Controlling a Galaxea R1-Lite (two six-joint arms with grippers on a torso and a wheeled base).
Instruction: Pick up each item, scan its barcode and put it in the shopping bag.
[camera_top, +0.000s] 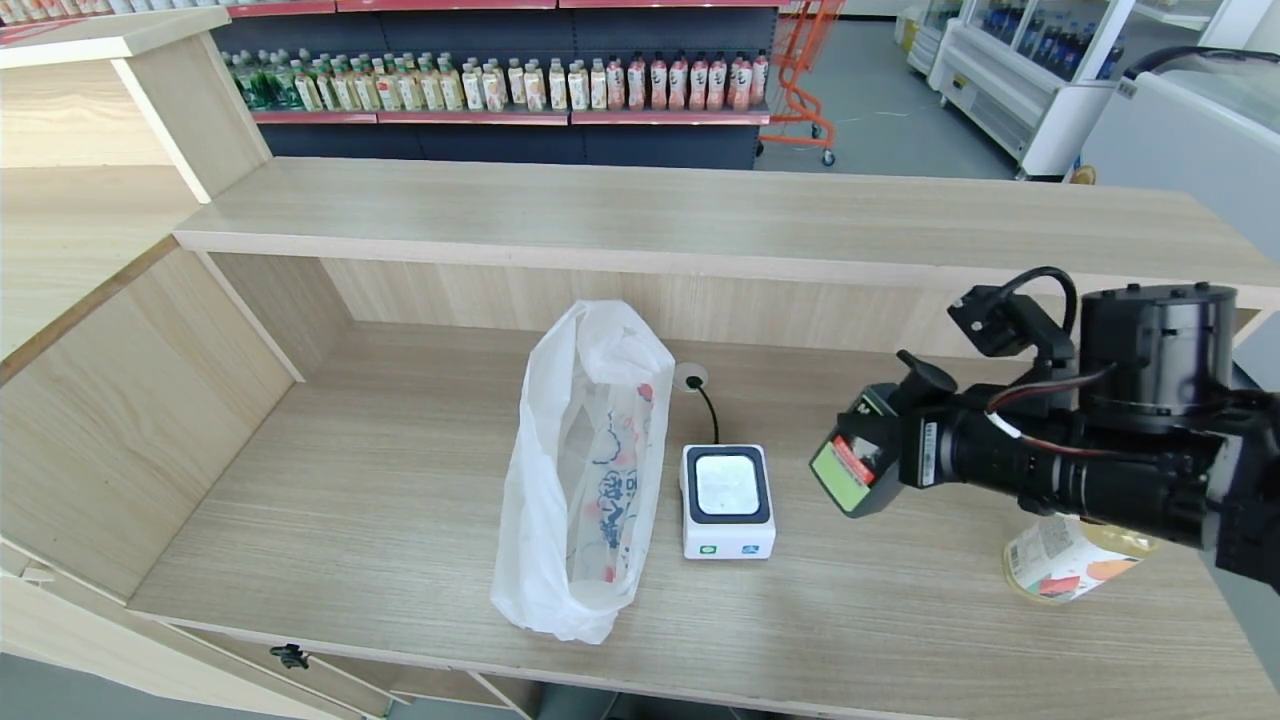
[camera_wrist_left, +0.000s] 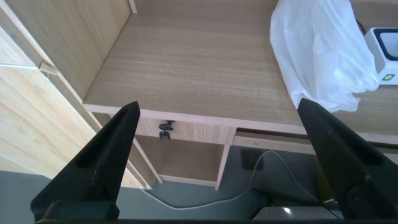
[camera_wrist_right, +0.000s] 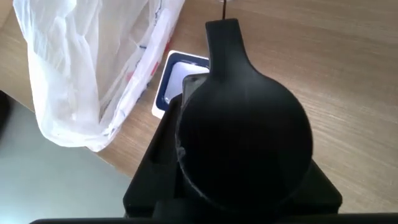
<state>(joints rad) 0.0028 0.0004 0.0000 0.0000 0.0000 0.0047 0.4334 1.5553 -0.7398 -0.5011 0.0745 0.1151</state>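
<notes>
My right gripper (camera_top: 885, 440) is shut on a small dark package with a green and red label (camera_top: 852, 468). It holds the package in the air just right of the white barcode scanner (camera_top: 727, 498), label turned toward it. In the right wrist view the dark held package (camera_wrist_right: 242, 143) fills the middle, with the scanner (camera_wrist_right: 177, 74) and bag (camera_wrist_right: 87, 68) beyond. The translucent white shopping bag (camera_top: 585, 470) lies open left of the scanner. My left gripper (camera_wrist_left: 217, 162) is open and holds nothing, out past the counter's front edge.
A bottle with a pale label (camera_top: 1065, 560) lies on the wooden counter (camera_top: 350, 500) under my right arm, partly hidden. The scanner's black cable (camera_top: 708, 410) runs to a hole at the back. A raised shelf (camera_top: 700, 215) borders the counter behind, a wooden side wall (camera_top: 130, 430) to the left.
</notes>
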